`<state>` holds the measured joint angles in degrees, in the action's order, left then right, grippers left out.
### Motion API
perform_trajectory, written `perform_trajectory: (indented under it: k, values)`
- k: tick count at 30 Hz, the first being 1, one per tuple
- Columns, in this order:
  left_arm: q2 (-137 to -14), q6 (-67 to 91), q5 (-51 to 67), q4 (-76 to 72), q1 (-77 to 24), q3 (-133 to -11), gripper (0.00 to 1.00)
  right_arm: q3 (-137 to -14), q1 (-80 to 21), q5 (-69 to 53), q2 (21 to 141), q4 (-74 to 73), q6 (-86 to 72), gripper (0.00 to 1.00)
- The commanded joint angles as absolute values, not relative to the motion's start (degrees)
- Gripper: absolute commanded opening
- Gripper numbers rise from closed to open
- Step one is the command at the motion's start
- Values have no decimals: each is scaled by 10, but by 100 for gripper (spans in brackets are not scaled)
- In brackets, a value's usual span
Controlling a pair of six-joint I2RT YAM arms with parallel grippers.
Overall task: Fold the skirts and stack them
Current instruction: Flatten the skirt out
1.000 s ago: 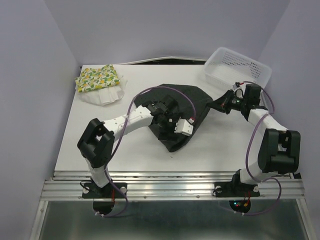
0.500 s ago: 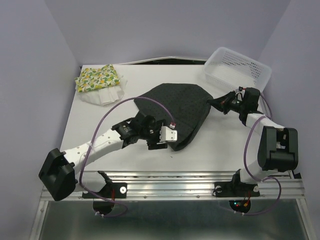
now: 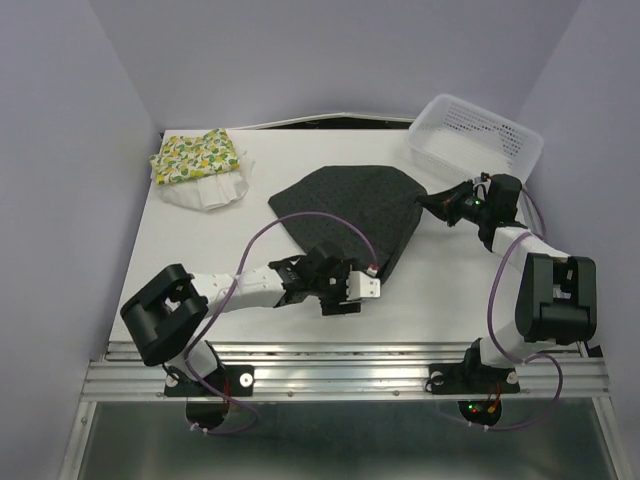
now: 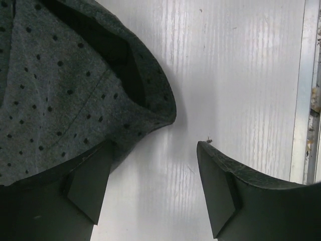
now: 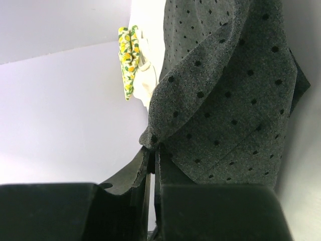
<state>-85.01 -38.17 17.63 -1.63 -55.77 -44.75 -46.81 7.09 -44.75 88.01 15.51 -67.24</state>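
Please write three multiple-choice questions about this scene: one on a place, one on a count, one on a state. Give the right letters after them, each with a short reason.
1. Where on the table does the lemon-print skirt lie?
A. near right corner
B. far left corner, on the white skirt
C. in the middle

2. How many skirts are in view?
A. one
B. two
C. three

3. The right gripper is:
A. open and empty
B. shut on the black skirt
C. shut on the white skirt

Answers:
1 B: the top view shows it folded on the white one there.
2 C: lemon-print, white and black.
3 B: the right wrist view shows its jaws pinching the dotted black cloth.
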Motion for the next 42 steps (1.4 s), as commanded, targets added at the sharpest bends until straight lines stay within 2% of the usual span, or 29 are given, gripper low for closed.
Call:
perform_trajectory:
  k: [1, 13, 17, 18, 19, 21, 22, 25, 26, 29, 30, 32, 33, 35, 36, 37, 38, 39, 42]
  values:
    - [-883, -359, 176, -81, -572, -476, 79, -465, 74, -439, 863, 192, -683, 1]
    - [-988, -317, 155, -112, -592, -520, 74, -460, 74, -439, 862, 187, -686, 1]
    - [-1011, -290, 147, -94, -571, -548, 55, -451, 74, -440, 859, 185, -687, 1]
    - [-1011, -288, 160, -84, -563, -554, 46, -450, 74, -442, 857, 185, -679, 1]
    - [-1004, -291, 167, -76, -555, -560, 22, -450, 74, -444, 855, 175, -671, 1]
    - [-965, -299, 191, -45, -529, -558, 4, -467, 74, -445, 854, 148, -621, 1]
    - [-948, -309, 206, -27, -520, -556, 0, -479, 74, -445, 857, 130, -595, 1]
    - [-870, -376, 292, 88, -470, -568, 0, -540, 74, -448, 875, 8, -478, 1]
    - [-852, -403, 313, 169, -457, -573, 0, -558, 74, -448, 881, -29, -442, 1]
    - [-794, -489, 343, 269, -404, -581, 0, -629, 74, -464, 901, -162, -278, 22]
    - [-782, -513, 331, 322, -392, -579, 0, -648, 74, -468, 914, -205, -182, 36]
    - [-749, -562, 316, 364, -354, -566, 0, -699, 74, -461, 923, -310, -94, 48]
    - [-734, -585, 309, 373, -326, -559, 0, -725, 74, -447, 926, -342, -4, 60]
    - [-725, -598, 305, 385, -300, -557, 0, -743, 74, -433, 922, -403, 99, 74]
    - [-725, -602, 303, 385, -289, -559, 0, -747, 74, -414, 913, -412, 158, 87]
    - [-729, -600, 306, 380, -270, -564, 0, -750, 74, -406, 909, -414, 227, 95]
    - [-736, -595, 306, 380, -263, -568, 0, -752, 74, -407, 906, -423, 228, 95]
    - [-752, -586, 315, 378, -256, -580, 0, -756, 74, -429, 903, -437, 302, 99]
    - [-795, -560, 343, 377, -242, -601, 0, -737, 74, -478, 893, -475, 455, 99]
